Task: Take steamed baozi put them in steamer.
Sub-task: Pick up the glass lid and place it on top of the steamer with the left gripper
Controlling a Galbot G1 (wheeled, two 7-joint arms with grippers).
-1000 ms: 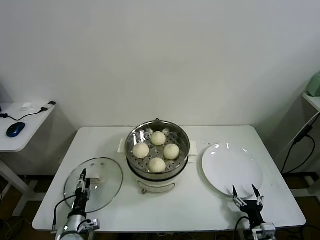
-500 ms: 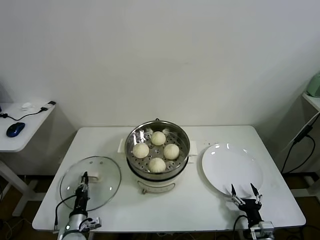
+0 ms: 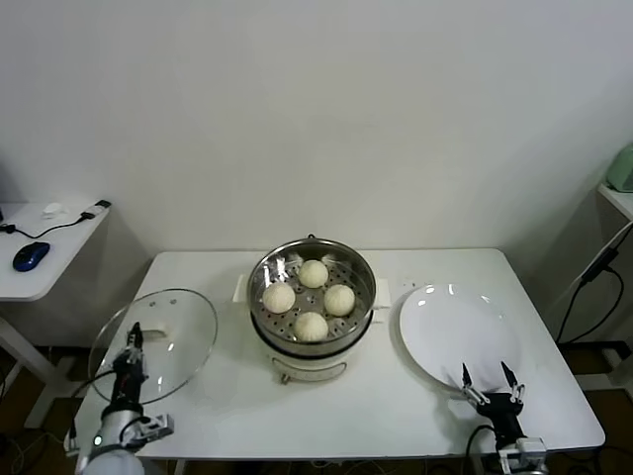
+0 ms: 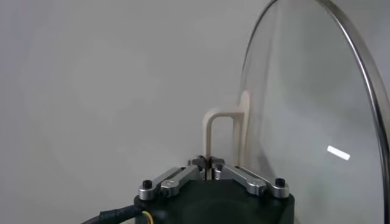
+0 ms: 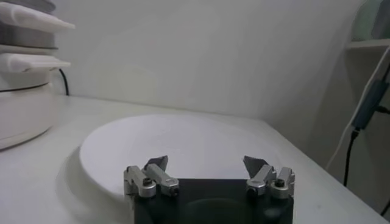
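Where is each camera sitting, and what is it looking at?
Head view: up on the robot's head, looking down at the table, the steamer with four baozi; both grippers show.
Left wrist view: behind the left gripper, shut on the glass lid's handle.
Right wrist view: behind the open right gripper, facing the white plate.
Shared: head and left wrist views both show the glass lid.

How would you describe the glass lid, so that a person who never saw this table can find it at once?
On the white table, look to the robot's left of the steel steamer that holds four baozi. The glass lid is there, tilted up off the table, its white handle pinched by the left gripper. Unlike the flat white plate opposite, it is transparent with a metal rim.
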